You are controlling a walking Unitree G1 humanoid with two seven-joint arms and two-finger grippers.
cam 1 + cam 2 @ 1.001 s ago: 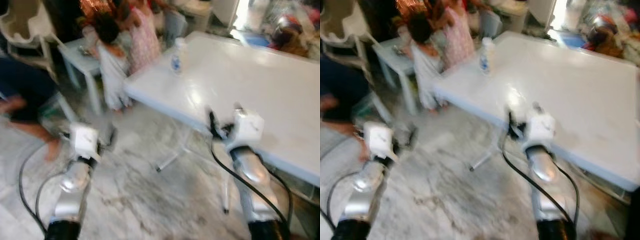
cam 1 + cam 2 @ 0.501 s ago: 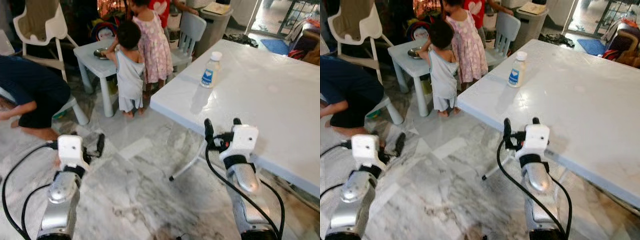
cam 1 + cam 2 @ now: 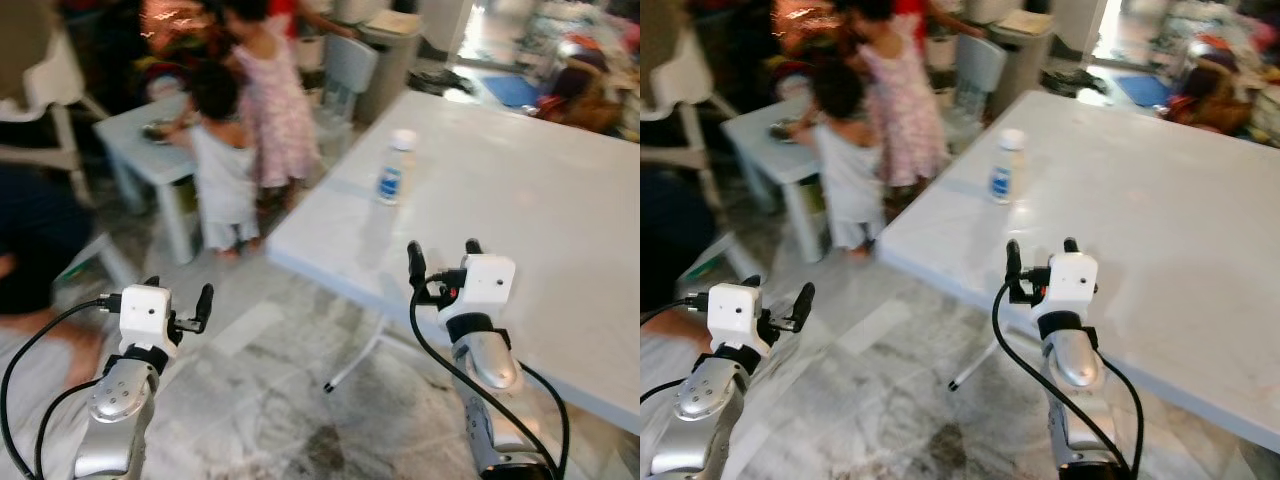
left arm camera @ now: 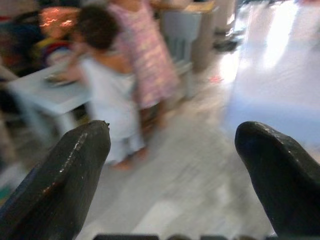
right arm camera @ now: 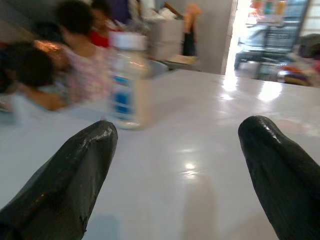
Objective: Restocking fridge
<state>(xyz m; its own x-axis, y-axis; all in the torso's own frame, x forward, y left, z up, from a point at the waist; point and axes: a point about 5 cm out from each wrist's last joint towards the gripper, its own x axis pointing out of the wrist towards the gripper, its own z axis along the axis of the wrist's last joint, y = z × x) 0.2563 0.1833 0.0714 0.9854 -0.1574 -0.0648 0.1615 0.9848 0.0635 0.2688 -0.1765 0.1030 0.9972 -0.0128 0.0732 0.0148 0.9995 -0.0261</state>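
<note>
Glossy white plastic makes up the large table [image 3: 520, 190], its flat top throwing back window glare, with a thin metal folding leg [image 3: 352, 362] angled beneath its near corner. On the table near that corner stands the bottle [image 3: 393, 168], a pale cylinder with a white cap and a blue label, upright and alone. The floor [image 3: 260, 400] is grey-veined marble tile.

The right gripper [image 3: 442, 262] is raised at the table's near edge, the bottle well ahead of it. Its two rounded black fingers [image 5: 70, 175] are spread wide and hold nothing; the wrist view looks between them across the tabletop to the bottle. The left gripper [image 3: 178, 305] hangs over the marble floor, away from the table, its fingers [image 4: 65, 185] likewise wide apart and empty, touching nothing.

Beyond the table's corner two small children [image 3: 222, 165] stand at a low pale-blue table [image 3: 140, 155] with a metal dish on it, a light plastic chair [image 3: 345, 70] behind them. Another person [image 3: 40, 245] in dark clothing is at the robot's left, blurred.
</note>
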